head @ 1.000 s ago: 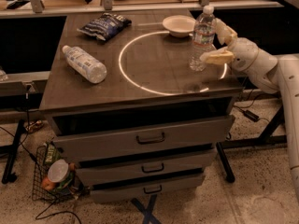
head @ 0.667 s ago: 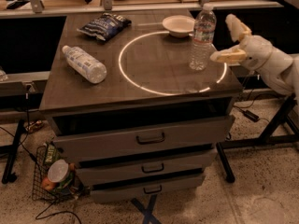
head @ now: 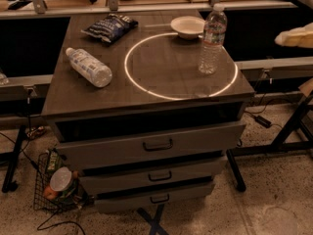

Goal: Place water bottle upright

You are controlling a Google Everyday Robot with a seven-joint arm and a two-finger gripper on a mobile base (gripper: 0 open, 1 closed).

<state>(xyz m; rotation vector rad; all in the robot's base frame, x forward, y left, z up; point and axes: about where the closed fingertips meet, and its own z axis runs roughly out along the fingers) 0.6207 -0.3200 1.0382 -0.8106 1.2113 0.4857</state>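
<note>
The water bottle [head: 212, 39], clear and ribbed with a white cap and a narrow label band, stands upright on the dark table top [head: 98, 99], on the right side of a glowing ring [head: 146, 88]. My gripper [head: 295, 36] is only partly in view at the right edge of the camera view. It is off the table, to the right of the bottle, and well apart from it. It holds nothing that I can see.
A second bottle with a wide white-blue label [head: 89, 66] lies on its side at the table's left. A dark chip bag [head: 110, 26] and a white bowl [head: 187, 26] sit at the back. Drawers [head: 157, 145] are below. A wire basket [head: 57, 186] stands on the floor.
My gripper has drawn away from the water bottle to the right, off the table. The bottle stays standing upright in the same spot.
</note>
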